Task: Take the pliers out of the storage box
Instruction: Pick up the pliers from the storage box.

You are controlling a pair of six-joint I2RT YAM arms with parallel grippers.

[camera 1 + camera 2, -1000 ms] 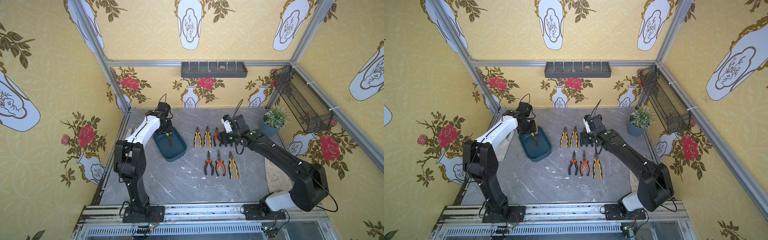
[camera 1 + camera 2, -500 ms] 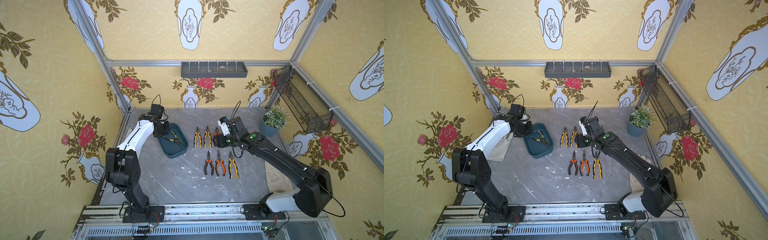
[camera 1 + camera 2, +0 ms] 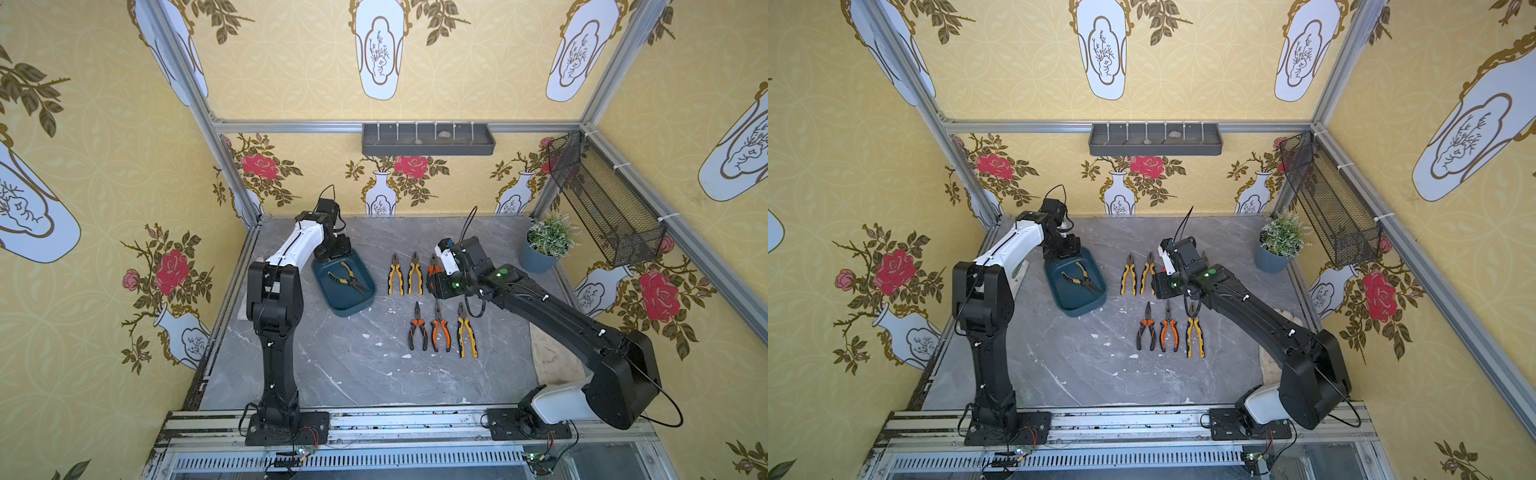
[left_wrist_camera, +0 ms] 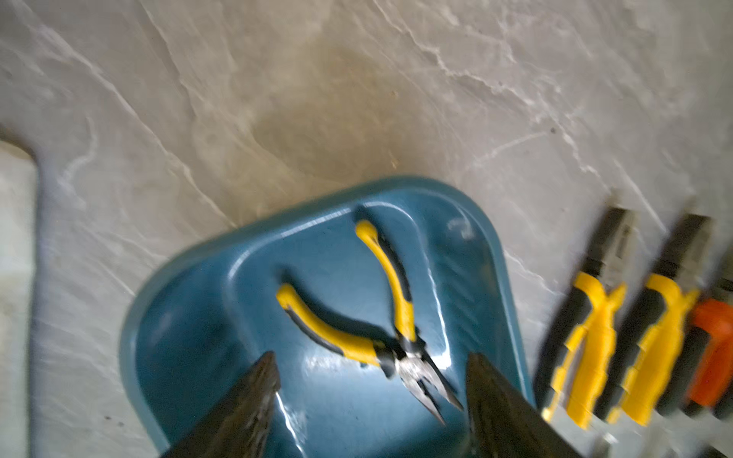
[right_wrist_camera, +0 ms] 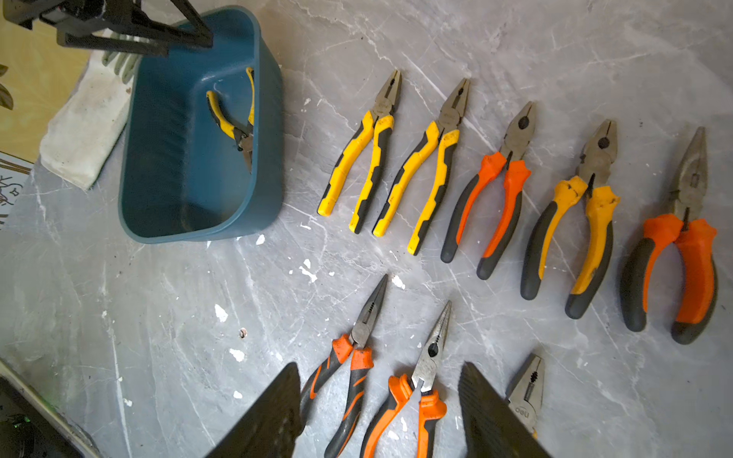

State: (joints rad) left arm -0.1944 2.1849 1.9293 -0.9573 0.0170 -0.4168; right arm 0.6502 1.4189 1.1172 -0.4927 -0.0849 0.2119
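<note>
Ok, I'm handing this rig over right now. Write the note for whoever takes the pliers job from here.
Left gripper: open, empty, poised over the storage box.
Right gripper: open, empty, above the near row of pliers.
In the box: one yellow long-nosed pliers, lying inside.
Done: eight pliers are out on the table, five in the far row and three in the near row.
Left: lift that last pair out and set it on the table.

A lab robot cell: aluminium frame, wallpapered panels, left arm and right arm on a rail.
</note>
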